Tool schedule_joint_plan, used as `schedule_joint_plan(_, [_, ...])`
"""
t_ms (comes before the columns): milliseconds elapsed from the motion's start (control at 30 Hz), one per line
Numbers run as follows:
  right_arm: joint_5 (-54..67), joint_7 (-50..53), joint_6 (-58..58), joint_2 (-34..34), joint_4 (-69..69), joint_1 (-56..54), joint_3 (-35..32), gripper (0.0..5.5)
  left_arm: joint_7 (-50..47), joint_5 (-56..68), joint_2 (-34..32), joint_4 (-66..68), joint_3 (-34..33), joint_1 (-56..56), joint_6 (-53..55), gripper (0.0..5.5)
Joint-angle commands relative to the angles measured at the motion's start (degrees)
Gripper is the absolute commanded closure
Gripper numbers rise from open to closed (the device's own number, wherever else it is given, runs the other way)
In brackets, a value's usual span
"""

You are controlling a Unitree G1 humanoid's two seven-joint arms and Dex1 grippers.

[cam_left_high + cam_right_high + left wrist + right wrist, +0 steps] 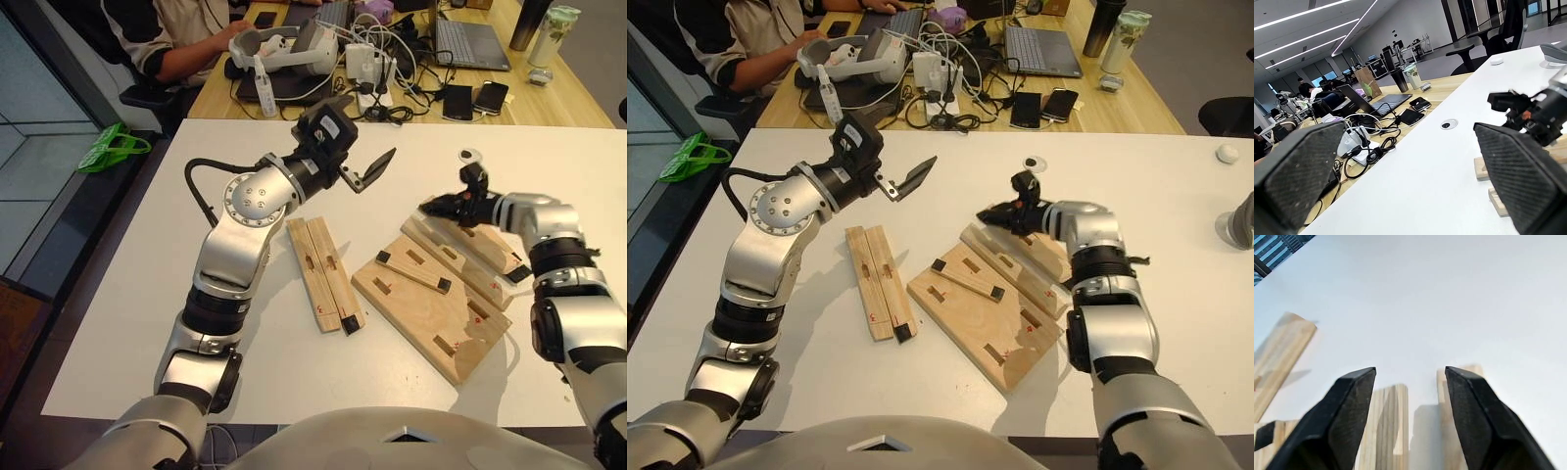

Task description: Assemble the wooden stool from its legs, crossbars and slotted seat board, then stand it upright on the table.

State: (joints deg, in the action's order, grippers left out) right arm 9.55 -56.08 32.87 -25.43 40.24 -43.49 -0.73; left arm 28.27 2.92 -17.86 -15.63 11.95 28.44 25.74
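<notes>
White table (127, 333): carries every loose part; nothing joined yet, by my read.
Seat board (460, 338): flat near the front edge, right of middle, slots up. Stiff, and I judge it the heaviest piece; grip a long edge, not a corner.
Leg pair (323, 274): two slotted sticks side by side, touching, just beside the board on its left-edge side. Light, rigid, smooth wood that may slip; pinch mid-length across the narrow width.
Far slats (470, 259): more sticks along the board's far side, toward the right edge. Same handling.
Crossbar (413, 271): lies on top of the board, a dark cap at each end. Thin and light; take the middle.
My left gripper (1410, 127): raised over the table middle, beyond the leg pair, fingers spread, empty.
My right gripper (1410, 372): low over the far slats' ends, jaws released, grasping nothing.
</notes>
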Motion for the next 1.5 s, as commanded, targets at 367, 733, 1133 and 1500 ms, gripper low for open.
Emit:
schedule_joint_plan(367, [1.77, -7.93, 12.19, -10.21, -46.79, 21.41, 17.78, 2.87, -4.37, 1.42, 2.99, -3.91, -2.28, -1.18, 4.25, 0.66])
schedule_joint_plan(733, [-1.05, 0.38, 9.94, -8.99, -47.69, 26.25, 20.81, 3.15, -6.23, 1.11, 5.20, -4.67, -0.68, -0.08, 5.87, 0.66])
schedule_joint_plan(1133, [-1.66, 11.07, -1.84, -6.29, -40.23, 20.98, 10.70, 4.22, -14.73, 14.42, 14.75, 0.84, -17.90, 7.88, 24.35, 0.66])
schedule_joint_plan(1500, [0.30, 24.62, -19.44, 7.40, -39.75, 11.56, 3.93, 4.22, -27.20, 41.09, 25.79, 8.46, -37.43, 22.02, 42.56, 0.66])
